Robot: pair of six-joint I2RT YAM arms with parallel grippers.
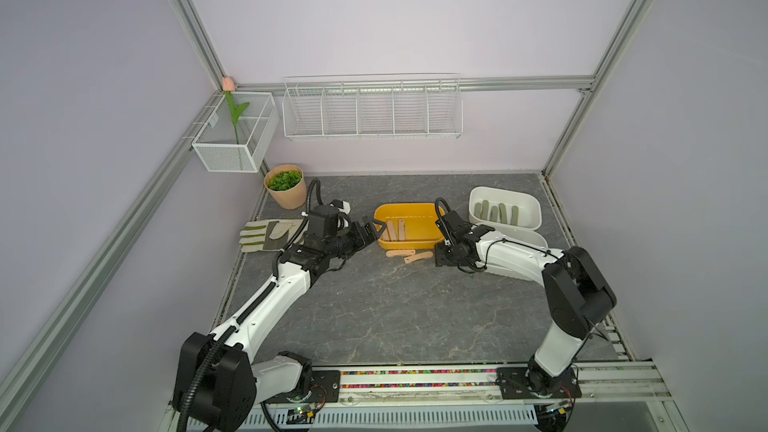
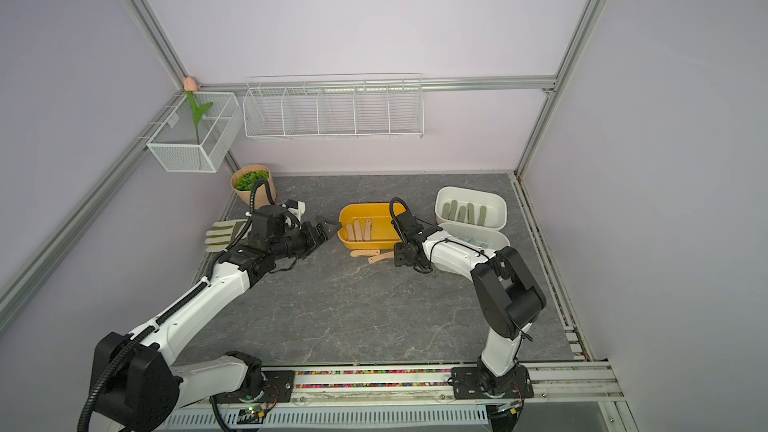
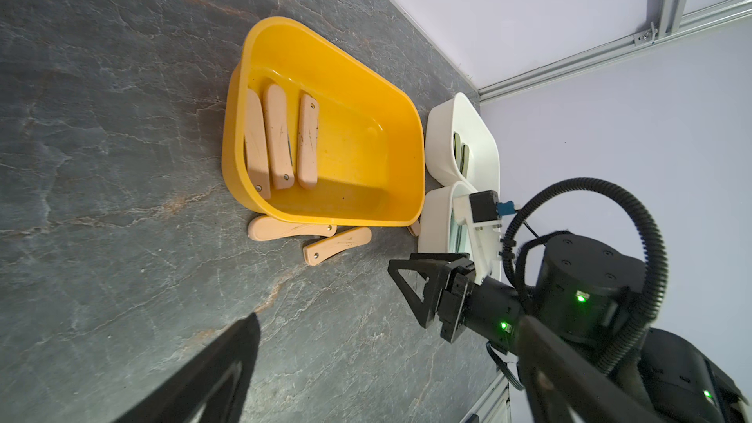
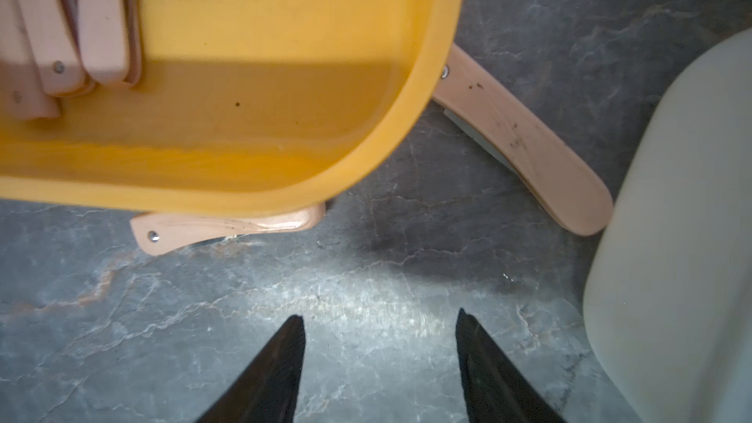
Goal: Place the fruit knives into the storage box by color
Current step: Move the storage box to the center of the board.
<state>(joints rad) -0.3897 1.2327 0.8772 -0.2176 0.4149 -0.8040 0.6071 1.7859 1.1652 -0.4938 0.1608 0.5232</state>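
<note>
Grey tabletop point(image 1: 395, 305): three peach knives point(image 3: 278, 136) in yellow box point(image 3: 366, 164), three beside; left end effector point(image 1: 369, 231), right end effector point(image 4: 380, 317) wide.

In both top views: high over near edge, angled down across whole grey marble-patterned tabletop point(image 1: 395, 305); left wrist: rolled sideways, mid-range, facing yellow oval plastic tub point(image 3: 346, 87); right wrist: very close, straight down on same tub's corner.

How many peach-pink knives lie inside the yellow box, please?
3, side by side at the yellow box end nearer the left claw: wall-side knife, middle knife, inner knife. None seems hidden.
</note>
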